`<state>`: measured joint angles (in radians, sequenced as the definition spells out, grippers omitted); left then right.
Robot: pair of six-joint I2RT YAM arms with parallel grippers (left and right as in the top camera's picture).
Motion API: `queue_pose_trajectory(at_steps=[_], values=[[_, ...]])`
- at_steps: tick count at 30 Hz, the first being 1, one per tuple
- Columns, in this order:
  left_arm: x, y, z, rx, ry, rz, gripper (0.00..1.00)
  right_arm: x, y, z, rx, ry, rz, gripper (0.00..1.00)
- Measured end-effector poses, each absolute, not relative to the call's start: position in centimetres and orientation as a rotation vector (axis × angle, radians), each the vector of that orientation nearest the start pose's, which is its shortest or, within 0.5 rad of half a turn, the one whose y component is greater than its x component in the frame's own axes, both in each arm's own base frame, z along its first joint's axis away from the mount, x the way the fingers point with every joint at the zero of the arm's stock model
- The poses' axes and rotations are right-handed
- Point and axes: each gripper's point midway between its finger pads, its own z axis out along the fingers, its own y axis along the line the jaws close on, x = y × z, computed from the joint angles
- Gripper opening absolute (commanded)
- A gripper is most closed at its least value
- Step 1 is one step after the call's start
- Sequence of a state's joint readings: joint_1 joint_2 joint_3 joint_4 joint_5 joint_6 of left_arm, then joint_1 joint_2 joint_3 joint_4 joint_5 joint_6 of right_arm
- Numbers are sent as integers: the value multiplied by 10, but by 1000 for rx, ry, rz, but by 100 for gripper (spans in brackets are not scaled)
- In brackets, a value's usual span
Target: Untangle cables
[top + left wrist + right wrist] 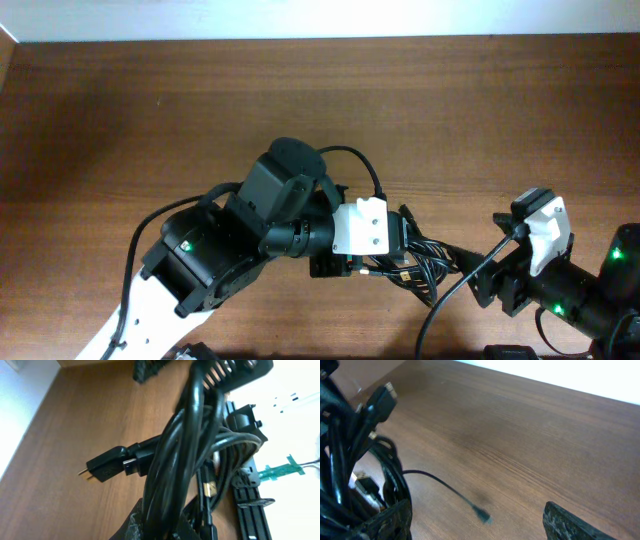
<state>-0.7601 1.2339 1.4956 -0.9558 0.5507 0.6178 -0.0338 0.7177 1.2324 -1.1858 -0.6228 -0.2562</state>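
The cables [418,262] are a knot of thin black cords held in the air above the wooden table, between the two arms. My left gripper [396,250] is shut on them. In the left wrist view the bundle [182,460] rises thick from between the fingers [134,526], and a metal-tipped plug [100,470] sticks out to the left. My right gripper [476,510] stands wide open just right of the knot. Its left finger [390,520] is against the bundle [350,470]. One loose thin cord end [481,514] hangs in the air between the fingers, untouched.
The wooden table [200,110] stretches back to a white wall strip. A thicker black wire [460,290] runs from the right arm toward the front edge. The right arm's white-topped wrist is at the right, near the front.
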Motion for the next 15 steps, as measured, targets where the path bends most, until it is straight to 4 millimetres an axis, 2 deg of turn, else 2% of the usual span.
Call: queue_pose_trajectory(at_steps=[6, 10, 15], values=[[180, -283, 349, 1607, 1511, -622, 0, 171, 99, 326, -614, 2057, 542, 82], [178, -277, 360, 1579, 1482, -589, 0, 171, 99, 327, -619, 2053, 545, 83], [177, -274, 365, 1567, 1472, -575, 0, 169, 103, 329, -632, 2042, 573, 83]])
